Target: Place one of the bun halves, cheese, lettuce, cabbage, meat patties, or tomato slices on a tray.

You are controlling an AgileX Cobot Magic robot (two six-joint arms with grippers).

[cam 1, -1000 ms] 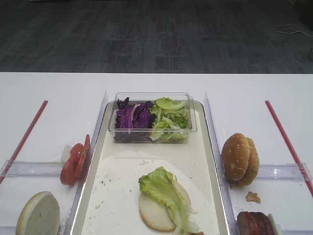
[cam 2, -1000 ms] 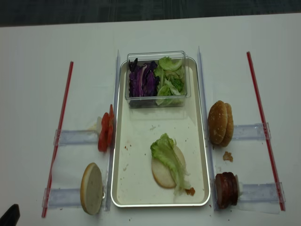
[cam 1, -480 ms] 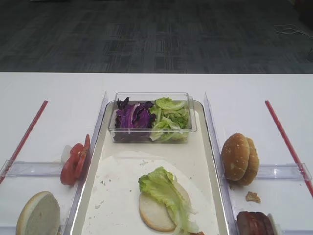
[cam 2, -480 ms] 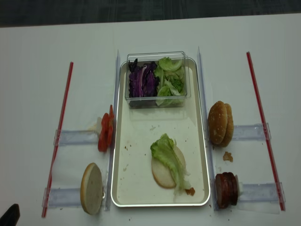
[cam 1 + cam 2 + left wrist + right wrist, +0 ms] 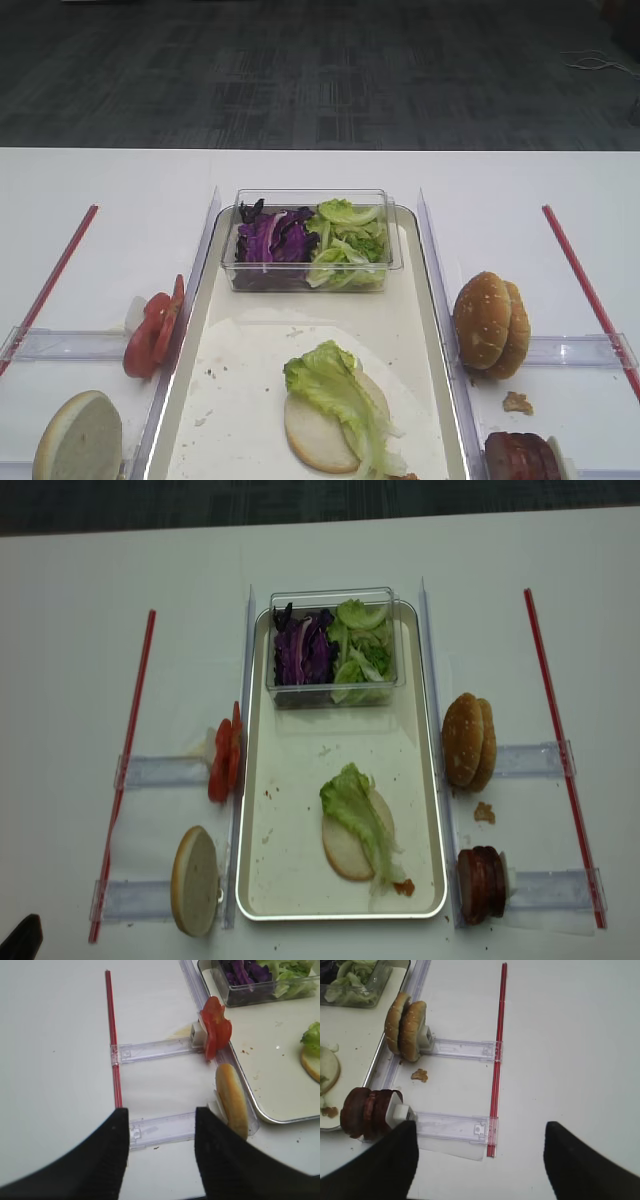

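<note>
Nothing on the table is shifting versus a second ago; even the dark tip at the bottom-left corner of the realsense view is sitting where it was.

White tabletop (image 5: 330, 170) is running wall to wall, dark grey carpet (image 5: 320, 70) lying behind it. Two red strips (image 5: 127, 765) are flanking the work area, with clear plastic rails (image 5: 462, 1050) crossing toward the tray (image 5: 420, 780).

Lettuce (image 5: 355, 815) is lying on the tray floor, draped over a flat-cut bun half (image 5: 345, 852). Its long axis is running diagonally, ruffled end pointing up-left toward the clear tub (image 5: 333, 645), thin end trailing down-right toward the tray's near corner. Tub is holding cabbage (image 5: 303, 650) beside more greens.

Right gripper (image 5: 480, 1160) is hanging with jaws spread wide, gripping nothing. Meat patties (image 5: 367, 1112) are standing on edge just ahead-left of its left finger, seeded bun halves (image 5: 407, 1025) further ahead, a crumb (image 5: 420, 1075) between them. Lettuce is sitting off to its left, mostly out of that wrist view.

Left gripper (image 5: 160, 1160) is also showing separated fingers, nothing between them. A pale bun half (image 5: 231, 1105) on edge is sitting just ahead-right of its right finger, tomato slices (image 5: 215, 1027) further ahead, lettuce well off to its right on the tray.
</note>
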